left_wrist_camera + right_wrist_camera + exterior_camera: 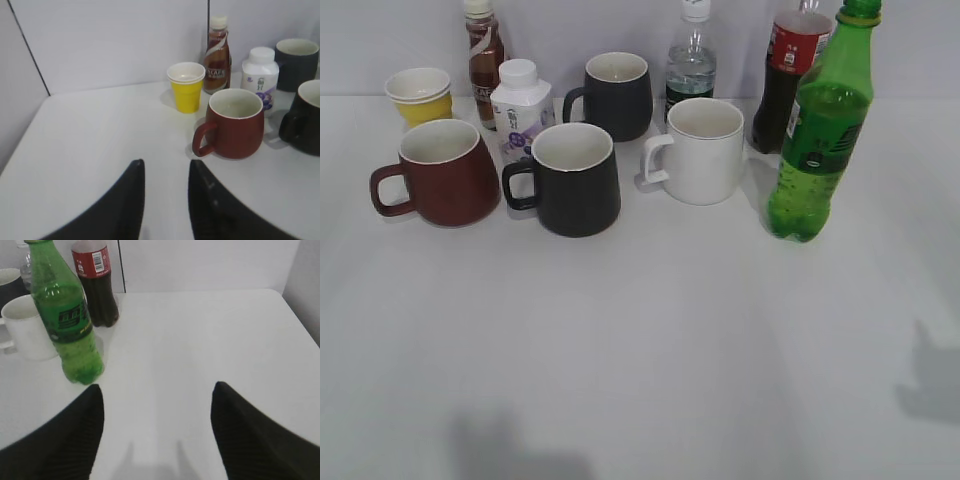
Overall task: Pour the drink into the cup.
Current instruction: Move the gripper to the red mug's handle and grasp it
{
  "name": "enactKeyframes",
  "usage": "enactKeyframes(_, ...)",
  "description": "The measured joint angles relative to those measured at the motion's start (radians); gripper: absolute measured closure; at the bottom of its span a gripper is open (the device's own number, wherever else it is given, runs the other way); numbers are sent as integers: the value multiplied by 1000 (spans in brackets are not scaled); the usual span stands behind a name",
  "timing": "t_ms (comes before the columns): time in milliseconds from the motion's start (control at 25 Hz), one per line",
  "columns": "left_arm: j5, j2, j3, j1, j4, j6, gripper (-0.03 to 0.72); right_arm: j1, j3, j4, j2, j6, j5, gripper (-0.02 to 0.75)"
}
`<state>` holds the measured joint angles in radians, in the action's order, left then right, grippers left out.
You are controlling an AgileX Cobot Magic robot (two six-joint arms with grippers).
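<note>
The drink, a tall green soda bottle (820, 130), stands upright at the right of the table; it also shows in the right wrist view (65, 315). The cup, a dark red-brown mug (445, 172), stands at the left with its handle to the left; it also shows in the left wrist view (235, 122). My left gripper (166, 167) is open and empty, a little short and left of the cup. My right gripper (157, 390) is wide open and empty, to the right of the drink. Neither gripper shows in the exterior view.
Between cup and drink stand a black mug (572, 178), another black mug (615, 95) and a white mug (700, 150). Behind are a yellow paper cup (420, 95), a brown drink bottle (483, 55), a white bottle (520, 105), a clear bottle (691, 60) and a cola bottle (788, 75).
</note>
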<state>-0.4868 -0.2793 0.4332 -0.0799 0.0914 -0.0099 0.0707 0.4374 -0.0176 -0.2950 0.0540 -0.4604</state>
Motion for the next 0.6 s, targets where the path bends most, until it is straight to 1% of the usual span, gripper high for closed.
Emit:
enactKeyframes(200, 259, -216, -72, 0, -4, 0, 449, 30, -8, 0, -98, 0, 194, 237)
enactKeyframes(360, 440, -404, -77, 0, -53, 0, 447, 48, -9, 0, -211, 0, 311, 237)
enactKeyframes(520, 596, -630, -77, 0, -71, 0, 440, 65, -9, -12, -348, 0, 405, 237)
enactKeyframes(600, 674, -732, -77, 0, -107, 0, 437, 70, -9, -15, -423, 0, 445, 237)
